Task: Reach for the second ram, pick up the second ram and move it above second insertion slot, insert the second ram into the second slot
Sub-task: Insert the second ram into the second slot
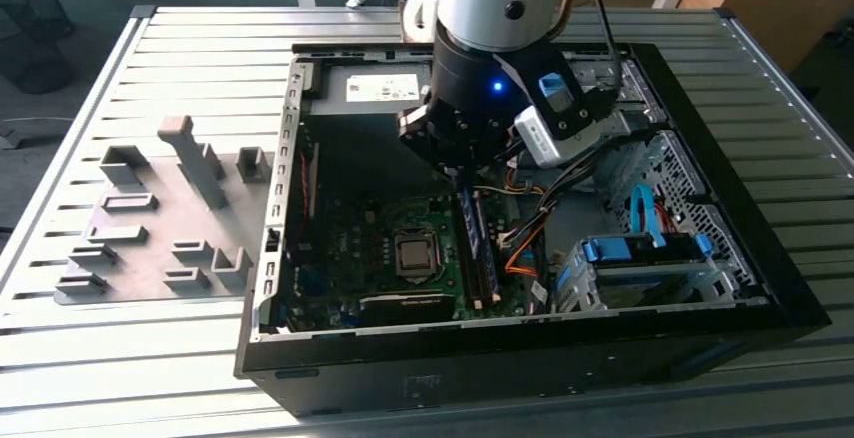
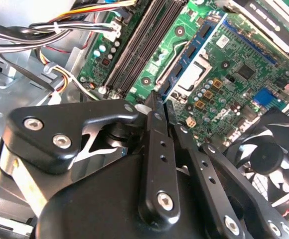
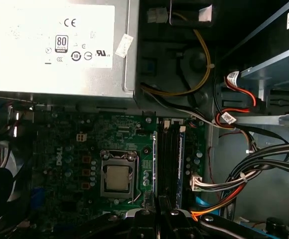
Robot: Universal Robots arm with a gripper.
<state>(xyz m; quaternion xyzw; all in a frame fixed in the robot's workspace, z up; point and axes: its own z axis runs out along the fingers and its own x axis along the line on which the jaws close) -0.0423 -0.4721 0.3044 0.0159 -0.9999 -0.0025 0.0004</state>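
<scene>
My gripper (image 1: 461, 170) hangs inside the open computer case (image 1: 747, 288), just over the far end of the memory slots (image 1: 478, 258). In the second wrist view its two black fingers (image 2: 154, 119) are pressed together, and I see the end of a blue ram between the tips of the gripper (image 2: 162, 102). In the first wrist view the gripper (image 3: 160, 203) lines up with the slots (image 3: 167, 159). A long thin blue-green ram (image 3: 180, 164) stands edge-on in the slot row. I cannot tell whether it is the second ram or whether it is fully seated.
A silver power supply (image 3: 55, 45) lies beyond the slots, and the CPU socket (image 3: 117, 178) sits beside them. Bundled cables (image 3: 244, 174) run on the other side. A blue drive cage (image 1: 641, 253) stands at the exterior view's right; a grey fixture block (image 1: 160, 218) lies outside the case.
</scene>
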